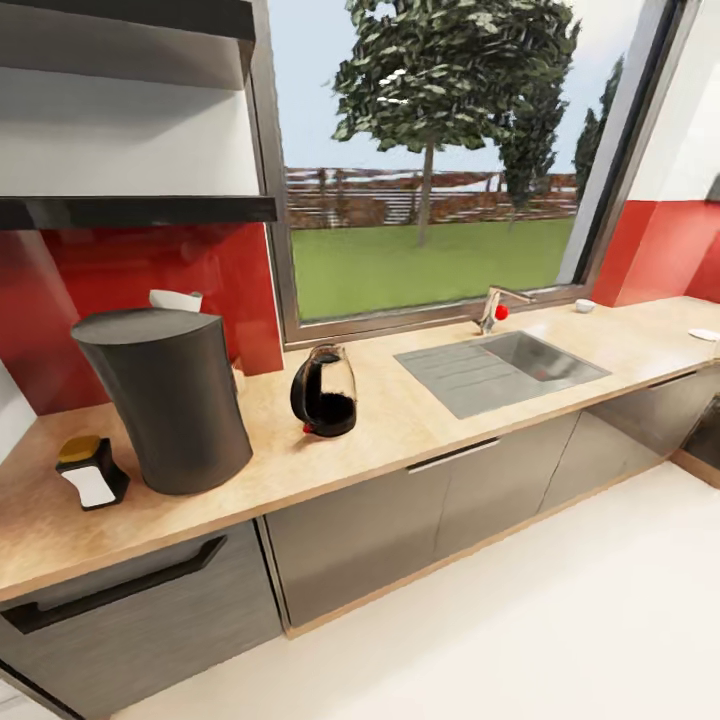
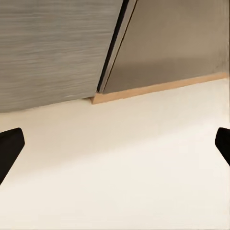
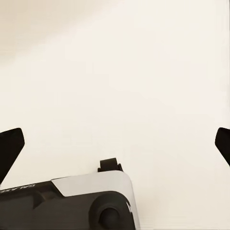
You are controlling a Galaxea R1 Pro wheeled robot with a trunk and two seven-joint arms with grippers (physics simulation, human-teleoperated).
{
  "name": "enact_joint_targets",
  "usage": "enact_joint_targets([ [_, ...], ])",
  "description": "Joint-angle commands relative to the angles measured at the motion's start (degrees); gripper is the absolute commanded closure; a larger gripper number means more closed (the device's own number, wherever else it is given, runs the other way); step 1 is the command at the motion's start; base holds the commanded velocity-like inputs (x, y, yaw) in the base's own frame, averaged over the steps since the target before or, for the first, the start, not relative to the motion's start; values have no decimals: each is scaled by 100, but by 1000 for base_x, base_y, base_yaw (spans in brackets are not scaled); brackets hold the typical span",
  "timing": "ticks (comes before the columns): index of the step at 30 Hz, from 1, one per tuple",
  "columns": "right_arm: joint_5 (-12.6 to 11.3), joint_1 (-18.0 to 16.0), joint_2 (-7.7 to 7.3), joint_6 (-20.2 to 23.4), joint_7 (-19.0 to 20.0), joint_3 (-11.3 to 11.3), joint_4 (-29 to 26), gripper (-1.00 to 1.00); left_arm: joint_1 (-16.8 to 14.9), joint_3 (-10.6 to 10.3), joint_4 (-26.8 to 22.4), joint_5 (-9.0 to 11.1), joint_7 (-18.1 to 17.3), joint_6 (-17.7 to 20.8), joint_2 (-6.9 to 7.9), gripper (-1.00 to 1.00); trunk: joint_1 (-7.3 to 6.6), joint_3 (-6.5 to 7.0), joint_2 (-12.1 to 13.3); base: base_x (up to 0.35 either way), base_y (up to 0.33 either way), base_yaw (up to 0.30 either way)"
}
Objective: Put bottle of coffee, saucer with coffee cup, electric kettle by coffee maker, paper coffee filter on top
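On the wooden countertop (image 1: 400, 430) stands a rounded glass electric kettle with a red detail. Left of it rises a tall dark grey vessel (image 1: 165, 400), likely the coffee maker, with something white (image 1: 175, 298) peeking from behind its top. A small dark bottle (image 1: 92, 472) with a tan lid and white label sits at the counter's left end. Far right, a small white cup (image 1: 585, 305) rests by the window and a flat white saucer (image 1: 703, 334) near the frame edge. My left gripper (image 2: 115, 148) is open over the floor facing cabinet fronts. My right gripper (image 3: 115, 148) is open above the floor.
A steel sink (image 1: 500, 370) with a faucet (image 1: 495, 305) is set into the counter right of the electric kettle. Dark shelves (image 1: 140, 208) hang on the red wall at upper left. Grey cabinets (image 1: 400, 530) run below the counter. The robot's base (image 3: 72, 203) shows in the right wrist view.
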Motion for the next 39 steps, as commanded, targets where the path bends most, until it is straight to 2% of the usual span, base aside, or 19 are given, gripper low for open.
enact_joint_targets([
  [1,-46,-4,-2,-35,-21,49,1,-100,3,0,-1,46,-48,18,-2,-100,2,-8,-8,0,0,-300],
  [9,-45,-4,-2,-76,-14,57,7,-100,-6,-30,17,8,-21,50,-8,-100,2,-8,-8,0,0,-300],
  [10,-45,-4,-3,-78,-15,58,8,-100,-9,-61,144,-93,-15,44,-11,-100,2,-8,-8,0,0,-300],
  [14,-45,-4,-3,-85,-13,63,7,-100,-20,-76,367,-271,34,29,-78,-100,2,-8,-8,11,-48,-300],
  [15,-45,-4,-3,-86,-12,65,8,-100,-24,-83,413,-396,84,27,-170,-100,2,-8,-8,55,-183,-300],
  [16,-45,-4,-3,-87,-12,65,8,-100,-25,-90,424,-451,115,26,-202,-100,2,-8,-8,61,-199,-300],
  [18,-45,-4,-3,-87,-15,60,8,-100,-27,-107,451,-720,295,25,-306,-100,2,-8,-8,72,-228,-300],
  [20,-45,-4,-3,-87,-19,59,8,-100,-28,-112,463,-976,516,24,-372,-100,2,-8,-8,82,-248,-300],
  [21,-45,-4,-3,-88,-20,58,9,-100,-29,-116,468,-1143,788,28,-441,-100,2,-8,-8,137,-253,-300],
  [24,-43,-4,-3,-88,-21,57,9,-100,-37,-119,655,-1228,1006,26,-473,-100,2,-8,-8,164,-246,-300],
  [28,-45,-4,-3,-88,-21,57,9,-100,-44,-120,808,-1247,1039,24,-474,-100,2,-8,-8,213,-214,-300],
  [39,-38,-4,-3,-88,-21,66,9,-100,-47,-118,857,-1251,1051,24,-470,-100,2,-8,-8,272,-167,-300],
])
